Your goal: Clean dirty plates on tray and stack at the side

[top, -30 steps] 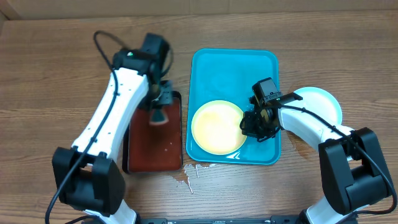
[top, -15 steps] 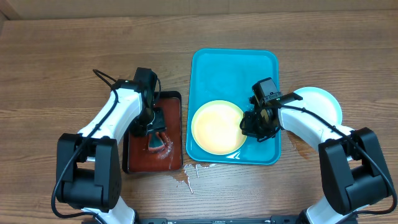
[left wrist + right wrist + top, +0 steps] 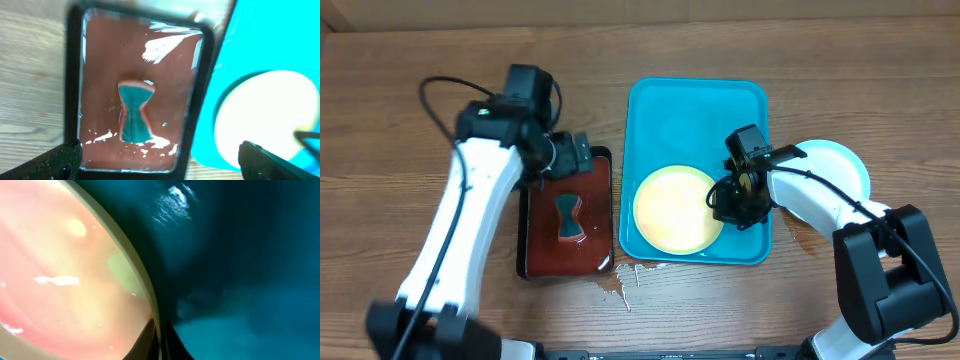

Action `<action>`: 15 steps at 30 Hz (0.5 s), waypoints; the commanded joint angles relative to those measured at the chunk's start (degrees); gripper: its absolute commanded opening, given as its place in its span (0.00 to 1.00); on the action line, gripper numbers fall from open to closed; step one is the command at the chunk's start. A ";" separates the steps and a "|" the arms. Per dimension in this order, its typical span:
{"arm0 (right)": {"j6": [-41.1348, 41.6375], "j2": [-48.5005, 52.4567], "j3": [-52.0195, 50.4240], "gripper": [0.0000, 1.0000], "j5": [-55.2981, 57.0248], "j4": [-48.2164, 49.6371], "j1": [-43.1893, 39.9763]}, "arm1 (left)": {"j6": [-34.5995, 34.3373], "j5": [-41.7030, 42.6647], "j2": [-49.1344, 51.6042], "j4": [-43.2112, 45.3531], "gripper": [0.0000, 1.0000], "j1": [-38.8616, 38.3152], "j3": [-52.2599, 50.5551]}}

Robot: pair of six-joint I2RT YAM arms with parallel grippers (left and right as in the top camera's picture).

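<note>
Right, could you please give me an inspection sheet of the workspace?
Surface: wooden table, wet splashes in front of the turquoise tray.
Job's things: yellow-green plate on the tray's near half; blue-rimmed plate on the table to its right, partly under the right arm.
For the cleaning: black tray of reddish-brown liquid, teal sponge lying in it.
End effectors: left end effector open above the black tray; right end effector shut on the yellow-green plate's right rim.
Cables: black cable loops off the left arm; another runs along the right arm.
Surroundings: pale board beyond the far edge.

Lab: robot arms (image 3: 470,205) at wooden table (image 3: 380,90)
</note>
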 commanded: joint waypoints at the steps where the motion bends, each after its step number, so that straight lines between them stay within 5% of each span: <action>1: -1.07 -2.34 5.84 0.04 7.04 -4.39 0.70 | 0.31 -0.07 -5.75 -1.75 1.00 1.81 5.05; 9: -4.20 -6.19 22.64 0.04 9.14 -14.91 6.86 | 0.31 -5.60 -11.56 -4.52 1.00 3.28 6.29; 15: -3.02 -5.73 25.83 0.04 17.88 -10.91 16.31 | 0.31 -5.57 -11.58 -5.81 1.00 3.28 6.23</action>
